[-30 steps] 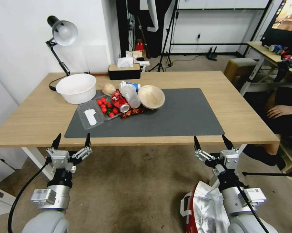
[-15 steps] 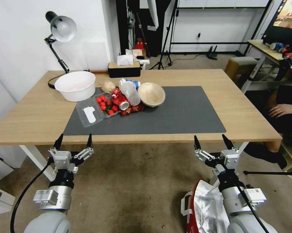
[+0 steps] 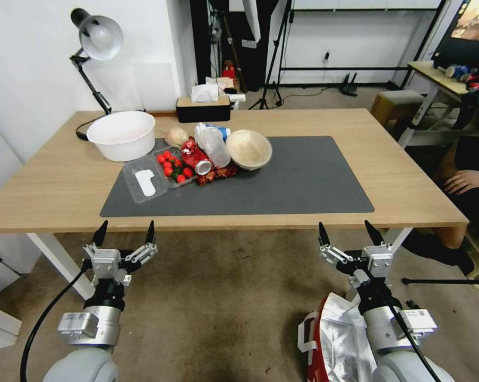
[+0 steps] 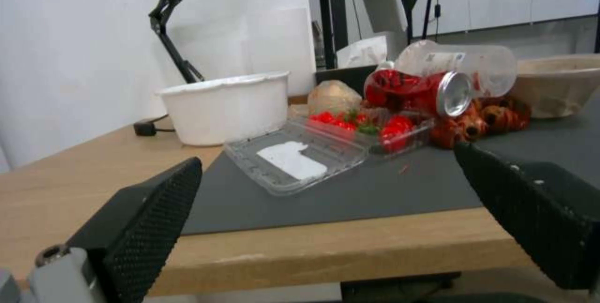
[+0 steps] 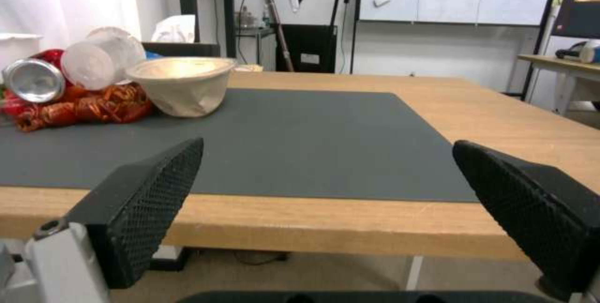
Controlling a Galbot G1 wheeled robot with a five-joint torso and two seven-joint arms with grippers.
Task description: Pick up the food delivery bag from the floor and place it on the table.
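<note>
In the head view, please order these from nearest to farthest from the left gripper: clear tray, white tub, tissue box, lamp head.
From the left gripper, jaws open, below the table's near edge:
1. Clear tray, on the mat's near left.
2. White tub, behind it.
3. Tissue box, at the far edge.
4. Lamp head, high up at the far left.

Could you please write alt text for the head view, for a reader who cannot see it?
Both arms hover before the table, left pincer and right pincer open and empty, while the food delivery bag sits on the floor beside the right arm. The table's dark mat holds a white bowl and food litter.
</note>
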